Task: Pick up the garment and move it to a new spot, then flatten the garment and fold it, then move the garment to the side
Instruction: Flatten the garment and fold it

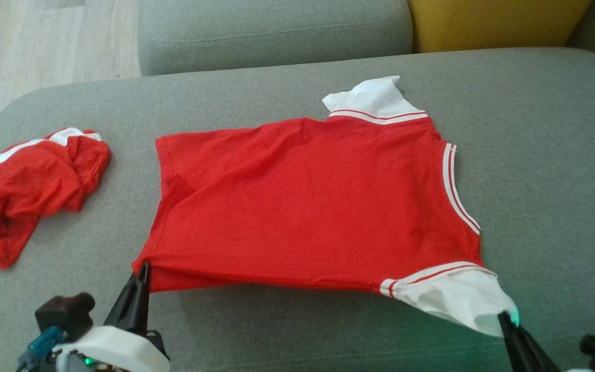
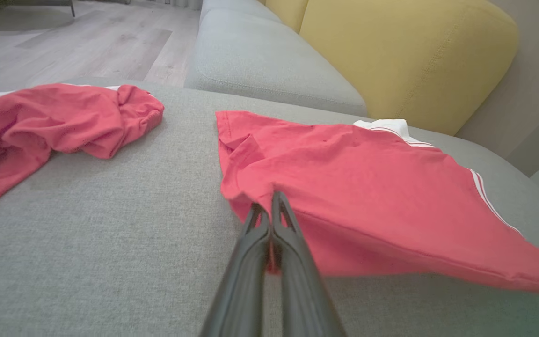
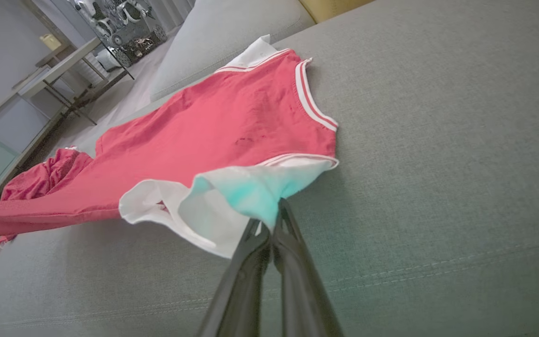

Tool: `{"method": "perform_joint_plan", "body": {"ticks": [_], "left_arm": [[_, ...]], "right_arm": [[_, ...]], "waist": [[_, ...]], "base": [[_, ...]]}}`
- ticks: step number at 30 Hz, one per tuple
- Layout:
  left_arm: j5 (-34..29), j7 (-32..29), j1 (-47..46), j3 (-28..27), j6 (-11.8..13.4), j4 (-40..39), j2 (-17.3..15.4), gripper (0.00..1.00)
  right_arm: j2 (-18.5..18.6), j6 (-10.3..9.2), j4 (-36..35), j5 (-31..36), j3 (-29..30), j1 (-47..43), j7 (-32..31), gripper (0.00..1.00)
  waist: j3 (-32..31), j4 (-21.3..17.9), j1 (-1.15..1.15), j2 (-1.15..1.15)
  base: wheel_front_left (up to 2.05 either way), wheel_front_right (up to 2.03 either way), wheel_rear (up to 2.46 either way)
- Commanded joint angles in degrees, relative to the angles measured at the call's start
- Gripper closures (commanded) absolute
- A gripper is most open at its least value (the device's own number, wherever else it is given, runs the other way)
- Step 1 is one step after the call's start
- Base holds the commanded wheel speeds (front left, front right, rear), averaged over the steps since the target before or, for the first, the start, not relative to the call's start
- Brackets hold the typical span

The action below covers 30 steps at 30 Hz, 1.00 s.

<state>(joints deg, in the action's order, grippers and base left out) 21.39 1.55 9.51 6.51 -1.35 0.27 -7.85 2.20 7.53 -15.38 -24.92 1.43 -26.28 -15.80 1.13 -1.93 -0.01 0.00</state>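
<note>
The garment (image 1: 308, 201) is a red T-shirt with white sleeves and striped trim, spread across the grey sofa seat (image 1: 545, 155). Its near edge is lifted off the cushion. My left gripper (image 1: 142, 268) is shut on the hem corner at the lower left; in the left wrist view the left gripper (image 2: 269, 206) pinches the red fabric (image 2: 367, 196). My right gripper (image 1: 506, 316) is shut on the tip of the white sleeve at the lower right, and the right wrist view has the right gripper (image 3: 269, 213) clamping that sleeve (image 3: 232, 201).
A second red and white garment (image 1: 29, 186) lies crumpled at the seat's left end. Grey back cushion (image 1: 277, 31) and a yellow cushion (image 1: 494, 20) stand behind. Wooden floor (image 1: 44, 41) lies beyond the left edge. Bare seat spreads to the right.
</note>
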Motion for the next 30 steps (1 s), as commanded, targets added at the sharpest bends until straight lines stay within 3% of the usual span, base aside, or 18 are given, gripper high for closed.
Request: {"method": "perform_joint_plan", "body": {"ticks": [1, 11, 20, 30], "left_arm": [[0.5, -0.3, -2.1, -2.1, 0.4, -2.2, -0.9, 1.00], [2.6, -5.1, -7.1, -1.1, -0.8, -1.1, -1.8, 1.00], [5.0, -6.7, -16.0, -0.1, -2.9, 4.3, -1.8, 1.00], [6.8, -7.0, -21.6, 0.6, -4.0, 9.7, -1.8, 1.00]], "right_arm": [[0.7, -0.04, -1.7, 1.0, -0.7, 4.1, -0.1, 1.00], [1.0, -0.04, 5.4, 5.8, -0.4, 19.1, -1.5, 1.00], [5.7, -0.04, 17.4, 5.3, -1.4, 34.2, 1.8, 1.00], [8.6, -0.04, 28.6, 3.6, -5.1, 43.7, 6.3, 1.00]], "waist": [[0.3, 0.2, 0.01, 0.00], [4.6, 1.9, 0.01, 0.00], [9.3, 3.7, 0.01, 0.00], [12.8, 4.2, 0.01, 0.00]], "base": [[0.00, 0.00, 0.00], [0.00, 0.00, 0.00], [0.00, 0.00, 0.00], [0.00, 0.00, 0.00]]}}
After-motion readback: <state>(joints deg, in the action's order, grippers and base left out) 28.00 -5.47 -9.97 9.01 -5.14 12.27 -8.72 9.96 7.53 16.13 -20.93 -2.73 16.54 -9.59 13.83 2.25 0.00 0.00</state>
